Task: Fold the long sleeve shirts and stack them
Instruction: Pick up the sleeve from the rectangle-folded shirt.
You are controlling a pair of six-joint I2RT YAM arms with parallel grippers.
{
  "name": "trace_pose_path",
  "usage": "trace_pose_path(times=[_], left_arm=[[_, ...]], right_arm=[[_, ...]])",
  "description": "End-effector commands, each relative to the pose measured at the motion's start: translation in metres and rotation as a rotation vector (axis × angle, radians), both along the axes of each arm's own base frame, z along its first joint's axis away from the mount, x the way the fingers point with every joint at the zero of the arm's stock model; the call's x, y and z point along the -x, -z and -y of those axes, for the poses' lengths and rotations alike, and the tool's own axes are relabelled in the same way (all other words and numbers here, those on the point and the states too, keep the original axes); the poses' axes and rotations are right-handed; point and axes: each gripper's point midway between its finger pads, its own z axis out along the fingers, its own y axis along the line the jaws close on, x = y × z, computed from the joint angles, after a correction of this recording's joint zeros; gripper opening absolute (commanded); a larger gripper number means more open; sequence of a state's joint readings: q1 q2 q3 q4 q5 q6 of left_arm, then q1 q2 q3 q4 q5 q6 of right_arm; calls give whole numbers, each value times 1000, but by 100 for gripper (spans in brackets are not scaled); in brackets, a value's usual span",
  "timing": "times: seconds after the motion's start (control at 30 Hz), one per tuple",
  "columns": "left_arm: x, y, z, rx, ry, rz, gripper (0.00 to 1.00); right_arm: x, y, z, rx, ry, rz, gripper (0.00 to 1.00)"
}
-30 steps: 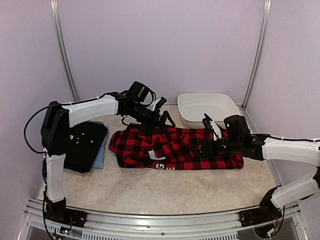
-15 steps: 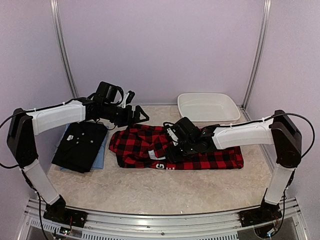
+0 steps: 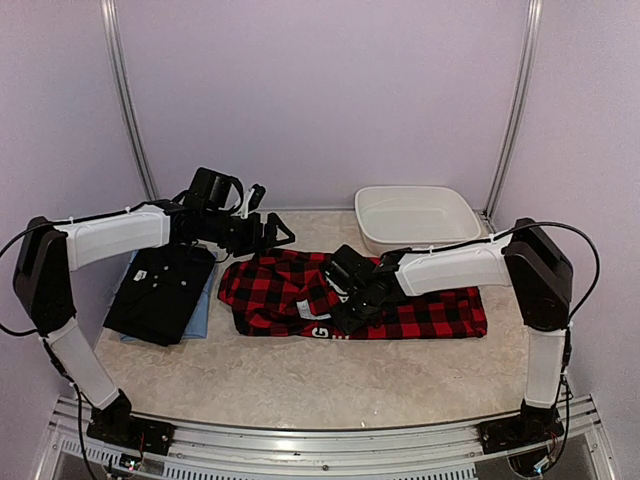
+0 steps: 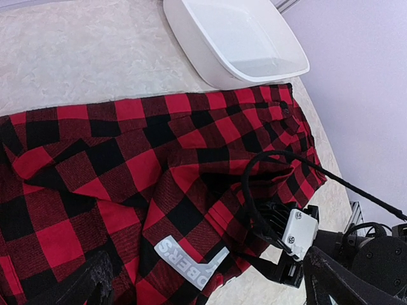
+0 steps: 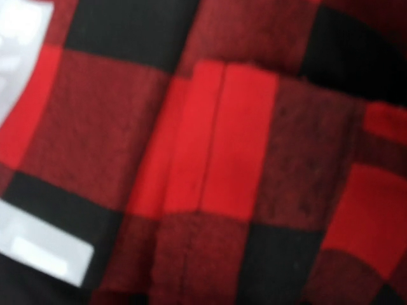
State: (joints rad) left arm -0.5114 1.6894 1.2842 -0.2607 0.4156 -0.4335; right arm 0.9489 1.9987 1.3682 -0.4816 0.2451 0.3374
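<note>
Currently the red-and-black checked shirt (image 3: 430,305) lies flat across the middle of the table (image 3: 300,385), stretched left to right. Its far right corner sits just beside the white basin (image 3: 415,240). A grey label with white letters (image 4: 191,262) shows on its near edge.

The left gripper (image 3: 268,222) hangs above the far left corner of that shirt. Its two fingers (image 4: 95,283) are spread as wide as they go, with nothing between them.

The right arm reaches in from the right, and the right gripper (image 3: 338,308) is pressed down onto the checked cloth near the label, left of the shirt's middle. Its wrist camera sees only red and black squares and a strip of the grey label, very close and blurred. Neither that view nor the overhead one shows its fingers clearly, but they stand a little over half open; I cannot tell whether they have pinched any fabric.

At the left of the table a folded black shirt (image 3: 160,285) lies on top of a light blue shirt (image 3: 200,318), whose edge sticks out on the right side. This pile is near the checked shirt but apart from it.
</note>
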Motion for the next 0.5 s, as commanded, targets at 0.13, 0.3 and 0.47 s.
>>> trace_pose_path(times=[0.13,0.3,0.47], left_arm=[[1,-10,-1,29,5,20,99],[1,-8,-1,26,5,16,99],[-1,-6,-6,7,-14,20,99]], right_arm=[[3,7,8,84,12,-4,46],[2,9,4,68,5,-8,33],[-2,7,5,74,16,10,13]])
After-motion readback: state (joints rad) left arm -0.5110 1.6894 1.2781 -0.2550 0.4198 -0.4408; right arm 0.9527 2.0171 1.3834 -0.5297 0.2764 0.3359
